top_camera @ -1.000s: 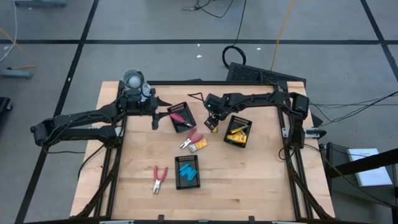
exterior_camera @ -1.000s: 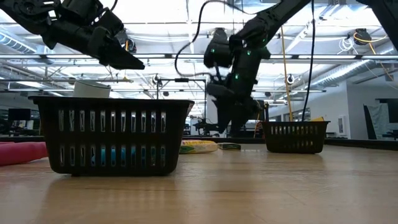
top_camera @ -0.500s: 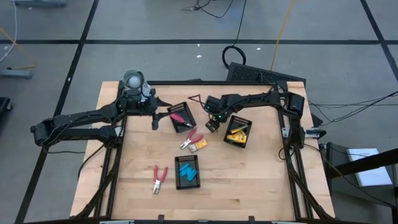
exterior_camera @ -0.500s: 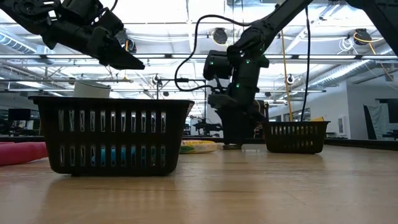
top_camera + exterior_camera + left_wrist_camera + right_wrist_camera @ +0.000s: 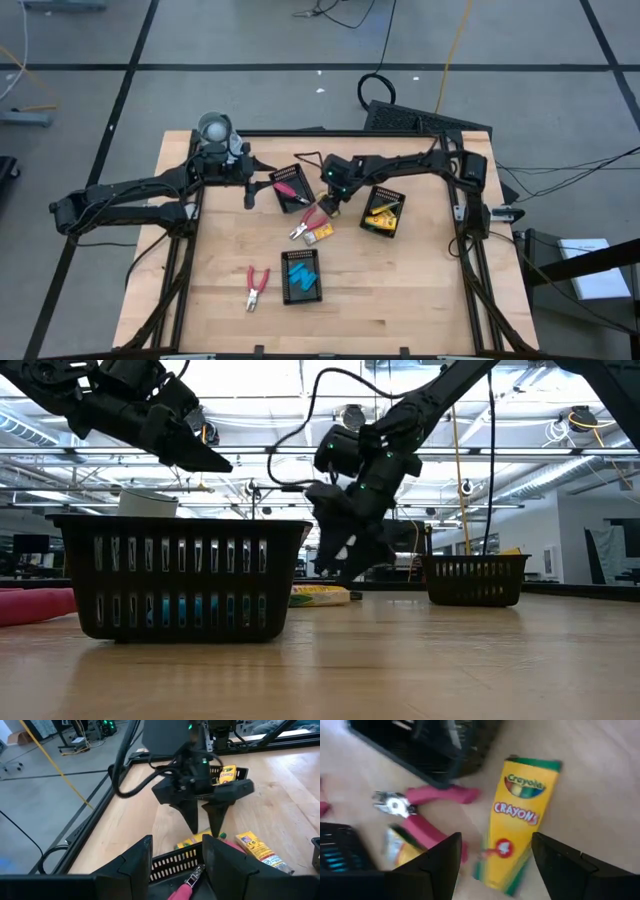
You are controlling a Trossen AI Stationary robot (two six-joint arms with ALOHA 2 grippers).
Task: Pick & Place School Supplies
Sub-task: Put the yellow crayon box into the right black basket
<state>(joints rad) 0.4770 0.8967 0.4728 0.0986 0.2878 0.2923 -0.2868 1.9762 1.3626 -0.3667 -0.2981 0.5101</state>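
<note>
My right gripper (image 5: 332,203) hangs open just above the table with a yellow crayon box (image 5: 520,825) lying flat between its fingers, untouched. Red-handled pliers (image 5: 422,812) and a second crayon box (image 5: 320,233) lie beside it. My left gripper (image 5: 249,193) is open in the air by the left side of a black tray (image 5: 292,187) that holds red pliers (image 5: 182,890). Another tray (image 5: 383,210) holds yellow boxes. A third tray (image 5: 301,277) holds light-blue pieces. One more pair of pliers (image 5: 256,287) lies on the wood near it.
A grey-white round cup (image 5: 213,127) stands at the table's far left corner behind the left arm. The wooden table (image 5: 400,290) shows bare wood along its near side and right of the blue tray. Cables lie on the floor beyond the far edge.
My right gripper dipped toward the table, then came up a little, swung toward the table's left and tipped. It now hangs over the loose crayon boxes and pliers.
</note>
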